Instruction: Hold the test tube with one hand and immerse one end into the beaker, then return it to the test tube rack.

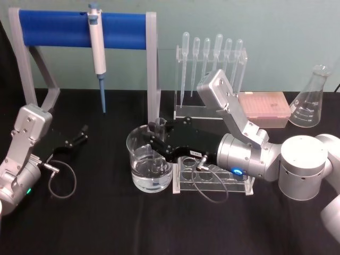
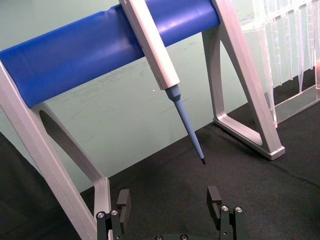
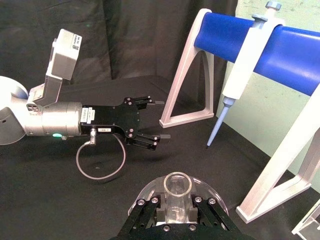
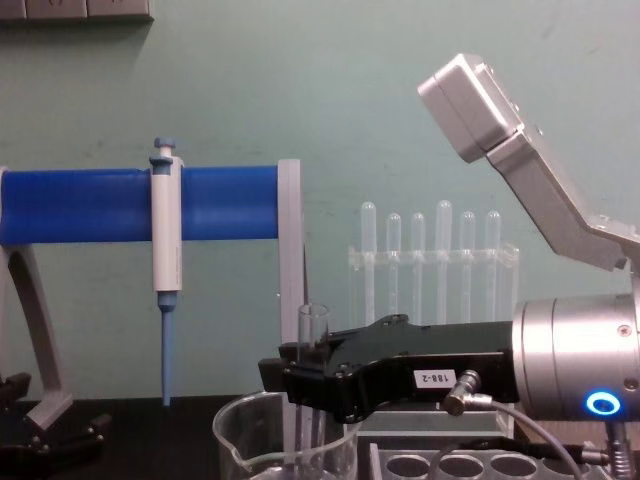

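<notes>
Right gripper [image 4: 305, 378] with a white label printed "188-2"; a similar label on the left gripper [image 3: 161, 120], too small to read. Printed graduations on the Erlenmeyer flask [image 1: 311, 101], not legible.

Right jaws clamped on the test tube [image 4: 313, 330] a little below its rim. Tube upright, long axis vertical, open flared rim upward, lower end downward inside the beaker [image 1: 134, 154]. Beaker part-filled with clear liquid; contact between tube end and liquid not discernible. Beaker on the black worktop [image 1: 106, 223], just beside the left end of the clear test tube rack [image 1: 239, 183].

Left jaws wide apart, gripping nothing, low over the worktop near the blue-barred stand [image 1: 53, 29] carrying a micropipette [image 1: 97, 48].
</notes>
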Available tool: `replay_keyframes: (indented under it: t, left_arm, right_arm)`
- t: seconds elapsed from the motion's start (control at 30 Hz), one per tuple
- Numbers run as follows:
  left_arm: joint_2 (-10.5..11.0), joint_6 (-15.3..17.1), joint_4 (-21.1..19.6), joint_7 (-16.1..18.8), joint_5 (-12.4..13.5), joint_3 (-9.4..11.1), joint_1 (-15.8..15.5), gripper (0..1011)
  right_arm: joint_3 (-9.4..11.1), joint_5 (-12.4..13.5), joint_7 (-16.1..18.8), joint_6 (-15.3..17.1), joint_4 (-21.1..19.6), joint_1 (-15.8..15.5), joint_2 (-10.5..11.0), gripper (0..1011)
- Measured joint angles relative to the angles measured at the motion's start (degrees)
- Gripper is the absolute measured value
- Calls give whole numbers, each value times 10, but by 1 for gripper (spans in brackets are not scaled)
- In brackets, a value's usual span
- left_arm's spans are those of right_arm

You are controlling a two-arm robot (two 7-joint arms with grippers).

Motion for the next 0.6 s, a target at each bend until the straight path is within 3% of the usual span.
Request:
replay_keyframes:
  t: [0.6]
  left_arm:
    - [0, 0, 0, 0, 0, 0, 0, 1000]
  right_arm:
    - [0, 0, 0, 0, 0, 0, 0, 224]
